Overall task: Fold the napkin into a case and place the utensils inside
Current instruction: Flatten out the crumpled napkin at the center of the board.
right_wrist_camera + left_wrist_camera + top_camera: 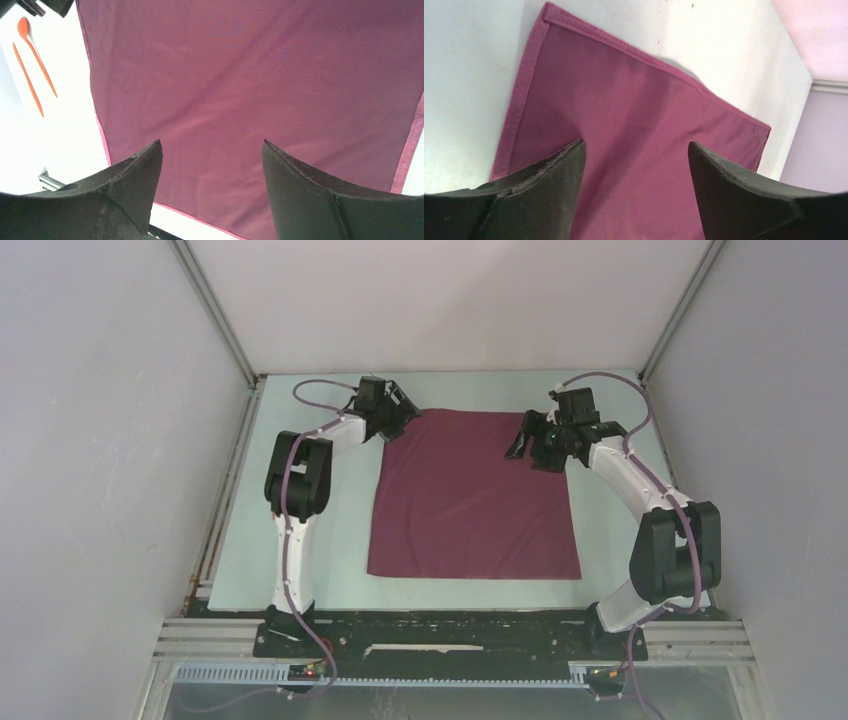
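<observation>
Black wedge-fingered left claw [636, 145] and right claw [212, 142], both spread open, at far corners of smooth maroon square cloth napkin [470, 500]; slim orange plastic utensils [23, 26] beside it.

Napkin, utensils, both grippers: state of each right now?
napkin: unfolded, spread flat on the table.
utensils: two orange pieces lying on the table beside the napkin, not on it.
left gripper: open, empty, above the napkin's far left corner.
right gripper: open, empty, above the napkin's far right part.
</observation>
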Controlling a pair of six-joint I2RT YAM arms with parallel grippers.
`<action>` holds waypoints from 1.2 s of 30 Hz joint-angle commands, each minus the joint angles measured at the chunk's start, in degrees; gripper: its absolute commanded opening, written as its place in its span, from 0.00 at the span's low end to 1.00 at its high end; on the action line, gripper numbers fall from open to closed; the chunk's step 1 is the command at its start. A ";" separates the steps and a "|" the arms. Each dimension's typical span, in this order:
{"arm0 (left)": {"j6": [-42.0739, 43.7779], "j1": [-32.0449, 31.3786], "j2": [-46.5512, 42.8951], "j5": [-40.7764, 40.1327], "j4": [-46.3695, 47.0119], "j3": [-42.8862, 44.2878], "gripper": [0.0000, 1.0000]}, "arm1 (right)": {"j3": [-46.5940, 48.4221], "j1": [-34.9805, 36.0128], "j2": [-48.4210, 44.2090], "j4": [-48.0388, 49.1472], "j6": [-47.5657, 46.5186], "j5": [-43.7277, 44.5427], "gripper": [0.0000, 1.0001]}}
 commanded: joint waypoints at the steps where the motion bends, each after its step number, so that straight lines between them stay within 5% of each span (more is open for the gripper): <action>1: -1.51 1.19 3.41 -2.62 -10.77 6.72 0.83 | -0.30 -0.88 -1.09 1.55 0.02 -0.95 0.80; 10: 1.13 4.00 9.06 -6.26 -28.41 21.88 0.87 | -0.23 -2.53 -3.33 1.41 0.00 -1.61 0.80; 15: 1.15 7.59 10.22 -5.86 -29.18 24.13 0.87 | -0.30 -2.14 -3.15 1.34 0.23 -2.31 0.80; 23: 15.31 7.49 10.48 -8.06 -33.05 33.66 0.92 | -0.30 -0.24 -2.29 0.69 0.08 -3.11 0.84; 29: 17.19 7.06 -3.86 0.76 -30.41 20.51 0.93 | -0.29 1.59 -1.83 -5.01 0.57 3.53 0.91; 36: 5.68 1.76 -33.86 0.36 -8.17 -22.42 1.00 | -3.75 -1.95 -2.37 -15.33 7.07 10.90 0.91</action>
